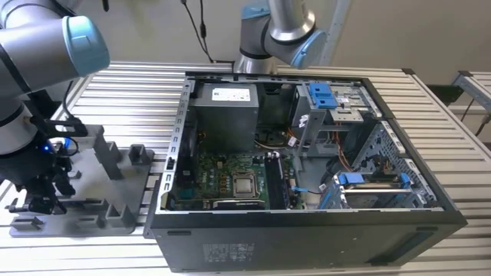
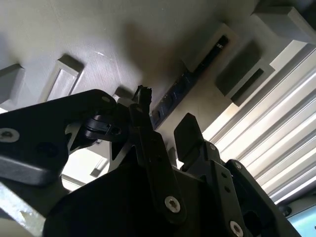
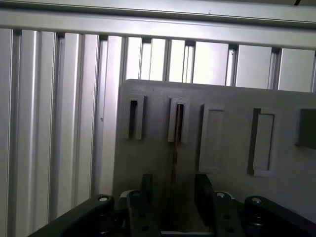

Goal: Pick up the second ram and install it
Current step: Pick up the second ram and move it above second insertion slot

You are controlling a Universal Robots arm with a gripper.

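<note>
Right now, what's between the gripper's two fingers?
The memory stick, seen edge-on in the first wrist view, stands in a slot of the gray holder between the fingers of the gripper, with a gap on each side.

A silver-grey tubular robot arm (image 1: 31,34) with pale blue joint caps (image 1: 84,41) carries a matte black metal gripper (image 2: 165,111), its linkage plates fastened by silver socket-head screws (image 2: 171,202); a small blue light (image 1: 48,148) glows just above the tool.
</note>
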